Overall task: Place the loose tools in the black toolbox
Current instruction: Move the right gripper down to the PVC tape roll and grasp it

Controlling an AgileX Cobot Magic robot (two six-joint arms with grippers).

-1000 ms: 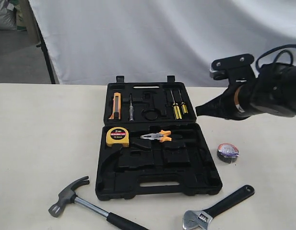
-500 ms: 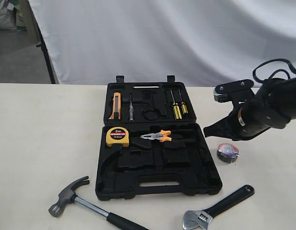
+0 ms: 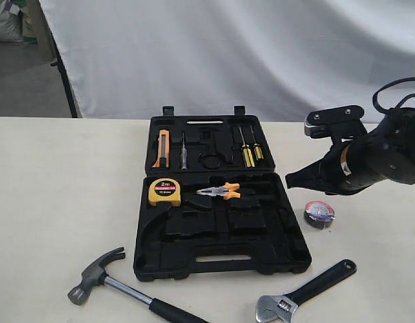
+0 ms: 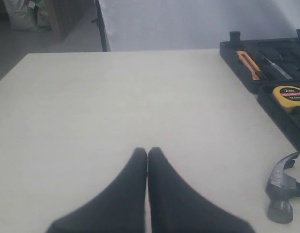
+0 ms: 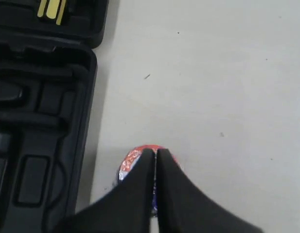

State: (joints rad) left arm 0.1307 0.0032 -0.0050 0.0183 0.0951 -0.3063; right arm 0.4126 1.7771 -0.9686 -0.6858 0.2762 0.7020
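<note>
The black toolbox (image 3: 291,252) lies open in the middle of the table. In front of it, on the left, is the claw hammer (image 3: 99,272), whose head also shows in the left wrist view (image 4: 281,187). The adjustable wrench (image 3: 308,291) lies at the front right. To the right of the case sits the small tape roll (image 3: 319,214). My right gripper (image 3: 291,180) hovers shut just above and behind it; its tips (image 5: 155,151) cover most of the roll (image 5: 130,162), and nothing is between them. My left gripper (image 4: 147,151) is shut over bare table, left of the hammer.
In the case rest a yellow tape measure (image 3: 165,192), orange-handled pliers (image 3: 220,192), yellow screwdrivers (image 3: 247,153) and an orange knife (image 3: 162,148). A white sheet hangs behind the table. The case's right wall (image 5: 43,121) stands close beside the roll.
My right arm has come down and shifted right, bringing its shut jaws closer over the tape roll. The tools on the table have not moved.
</note>
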